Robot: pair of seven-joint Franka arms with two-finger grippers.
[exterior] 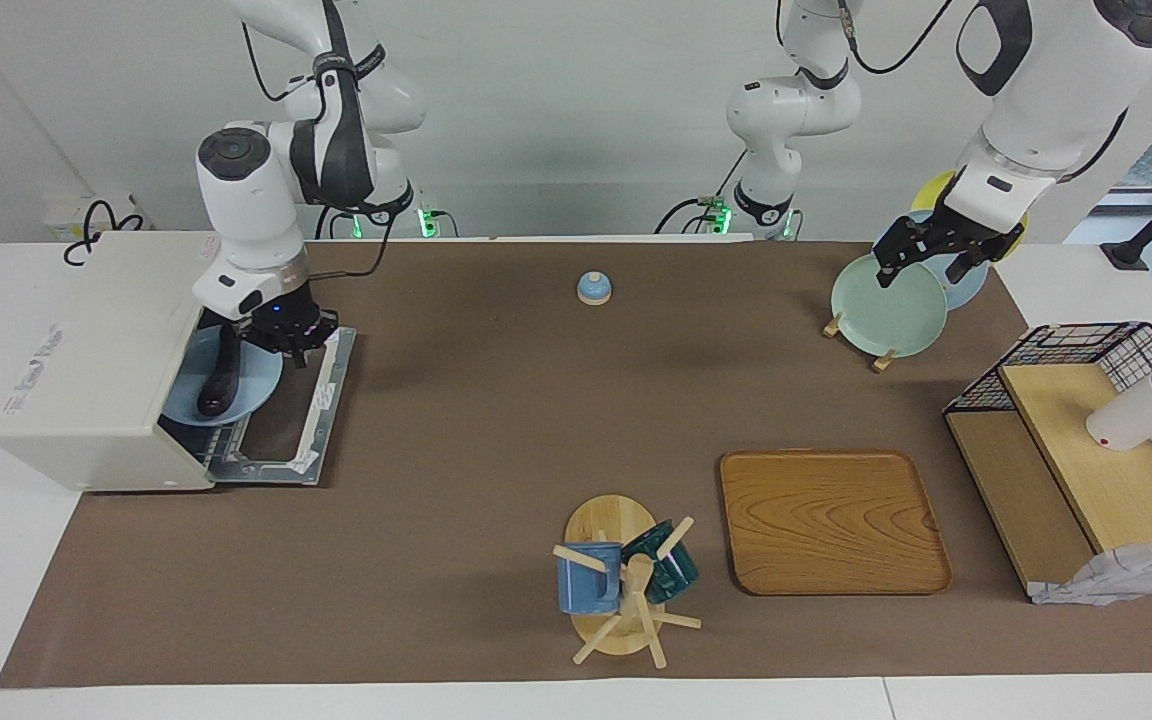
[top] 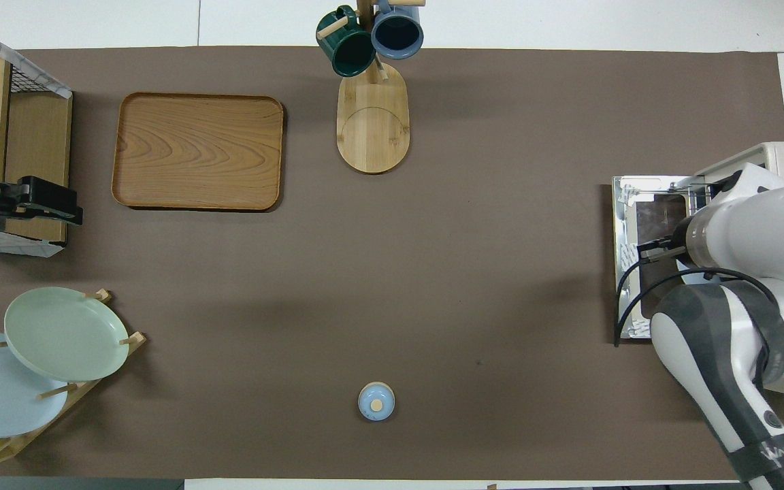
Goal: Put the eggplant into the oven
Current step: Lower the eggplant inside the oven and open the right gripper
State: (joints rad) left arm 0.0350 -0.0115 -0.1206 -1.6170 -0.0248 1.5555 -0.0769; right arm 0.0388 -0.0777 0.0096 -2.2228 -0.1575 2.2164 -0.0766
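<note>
At the right arm's end of the surface, the cream-white boxy oven (exterior: pixel 101 370) stands with its glass door (exterior: pixel 281 420) dropped flat onto the brown mat (exterior: pixel 496 420). A pale blue plate (exterior: pixel 256 385) sits half inside the oven mouth, and the glossy dark eggplant (exterior: pixel 219 375) lies on it, its long axis running from nearer the robots to farther from them. The right gripper (exterior: pixel 286 335) hangs just over the plate's edge above the door; whether its jaws are clenched or released cannot be told. The mat's middle lies wide open around a small blue knobbed lid (exterior: pixel 593 288). The left gripper (exterior: pixel 926 258) hovers high up near the wooden shelf, jaws released.
</note>
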